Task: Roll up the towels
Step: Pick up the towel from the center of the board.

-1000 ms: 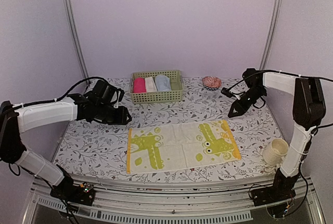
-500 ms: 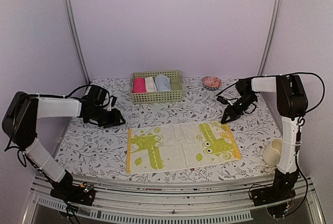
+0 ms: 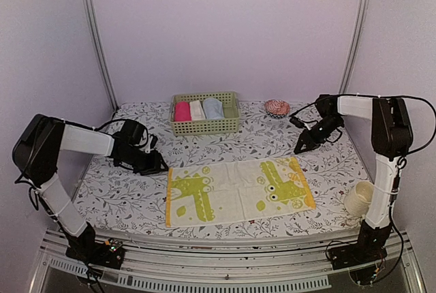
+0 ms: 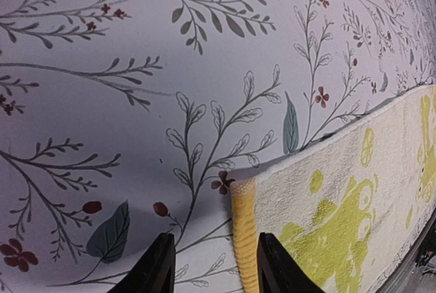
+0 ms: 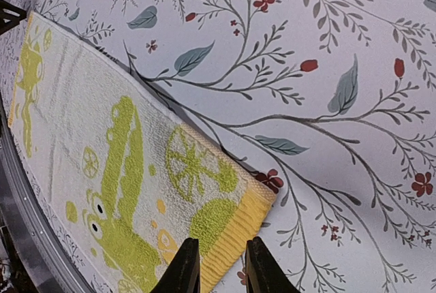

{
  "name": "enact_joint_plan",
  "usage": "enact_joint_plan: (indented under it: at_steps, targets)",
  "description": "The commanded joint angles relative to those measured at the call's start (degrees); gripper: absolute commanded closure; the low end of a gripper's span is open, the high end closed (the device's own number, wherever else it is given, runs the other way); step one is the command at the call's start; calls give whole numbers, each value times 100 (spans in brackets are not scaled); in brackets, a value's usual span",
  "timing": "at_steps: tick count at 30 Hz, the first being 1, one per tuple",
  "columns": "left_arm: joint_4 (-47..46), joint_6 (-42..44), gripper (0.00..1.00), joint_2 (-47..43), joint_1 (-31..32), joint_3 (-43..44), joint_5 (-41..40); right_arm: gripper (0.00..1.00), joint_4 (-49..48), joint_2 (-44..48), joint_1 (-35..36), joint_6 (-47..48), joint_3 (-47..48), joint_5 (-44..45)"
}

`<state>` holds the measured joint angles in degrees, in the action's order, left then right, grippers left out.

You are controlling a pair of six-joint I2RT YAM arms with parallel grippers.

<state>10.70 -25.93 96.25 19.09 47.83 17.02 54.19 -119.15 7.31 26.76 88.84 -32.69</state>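
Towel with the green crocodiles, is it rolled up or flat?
Flat. The towel lies spread out with all four corners showing, and no edge is curled over yet.

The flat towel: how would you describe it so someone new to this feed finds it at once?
On the flower-patterned table, look at the near half, in front of the green basket. The towel lies spread flat there, pale with yellow-green crocodile prints and yellow end bands. Unlike the pink roll, cream roll and light blue roll in the basket, it is unrolled and printed.
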Motion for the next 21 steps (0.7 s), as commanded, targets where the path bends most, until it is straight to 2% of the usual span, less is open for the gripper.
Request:
enact_joint_plan:
  at_steps: [1, 7, 11, 21]
  targets:
    - [-205, 81, 57, 282, -45, 43, 210, 74, -150, -37, -81, -177, -28, 343]
    - [-244, 71, 59, 362, -34, 39, 366, 73, 28, -554, -82, -198, 169, 205]
    - [-255, 80, 59, 395, -34, 20, 402, 74, 245, -888, -45, -140, 433, -206]
    - [-299, 36, 60, 394, -31, -7, 391, 76, 399, -1153, 10, -128, 1076, -720]
